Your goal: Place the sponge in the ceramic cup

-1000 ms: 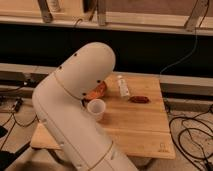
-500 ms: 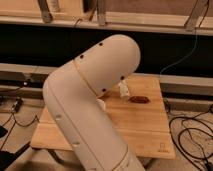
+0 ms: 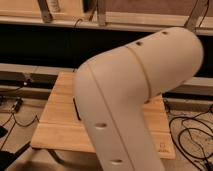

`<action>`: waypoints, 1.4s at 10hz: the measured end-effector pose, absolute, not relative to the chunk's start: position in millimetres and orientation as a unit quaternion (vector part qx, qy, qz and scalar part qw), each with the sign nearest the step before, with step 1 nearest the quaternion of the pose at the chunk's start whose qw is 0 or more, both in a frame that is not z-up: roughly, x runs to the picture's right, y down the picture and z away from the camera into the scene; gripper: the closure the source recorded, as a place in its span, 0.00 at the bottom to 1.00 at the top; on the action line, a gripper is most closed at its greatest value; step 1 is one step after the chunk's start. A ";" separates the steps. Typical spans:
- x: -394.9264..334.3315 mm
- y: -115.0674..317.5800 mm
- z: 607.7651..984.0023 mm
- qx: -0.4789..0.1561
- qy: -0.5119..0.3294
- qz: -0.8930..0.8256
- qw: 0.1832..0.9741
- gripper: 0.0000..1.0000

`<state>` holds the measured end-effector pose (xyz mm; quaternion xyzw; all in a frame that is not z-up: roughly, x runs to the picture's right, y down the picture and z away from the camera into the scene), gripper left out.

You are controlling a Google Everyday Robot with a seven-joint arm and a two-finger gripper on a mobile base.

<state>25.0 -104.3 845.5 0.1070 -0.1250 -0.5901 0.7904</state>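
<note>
1. A bulky cream-white robot arm [image 3: 135,95] fills the centre and right of the frame; its bent elbow peaks at upper right and its lower link runs down to the bottom edge; small dark holes dot its shell.
2. Behind the arm lies a light wooden table [image 3: 55,125], its planked top showing at centre left and in a narrow strip at lower right; a small printed mark sits near the table's lower right corner.
3. A thin black object [image 3: 76,109] peeks out along the arm's left edge on the tabletop; most of it is covered, so what it is cannot be told.
4. The gripper is out of sight, either past the frame or behind the arm's own bulk; whether it is spread or pressed together cannot be told.
5. The sponge and the ceramic cup cannot be seen; the arm covers the middle of the table.
6. Black cables [image 3: 192,137] loop over the floor at lower right, and more trail at far left [image 3: 12,107]; grey metal posts [image 3: 45,10] rise against a dark backdrop along the top.
</note>
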 end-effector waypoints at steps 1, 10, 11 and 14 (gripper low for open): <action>27.7 -102.2 834.7 0.118 -0.121 -0.596 0.785 1.00; 40.7 -45.2 766.5 0.208 -0.115 -0.648 0.724 1.00; 35.5 -32.1 765.3 0.214 -0.124 -0.656 0.713 1.00; 17.3 5.1 760.3 0.231 -0.154 -0.685 0.673 1.00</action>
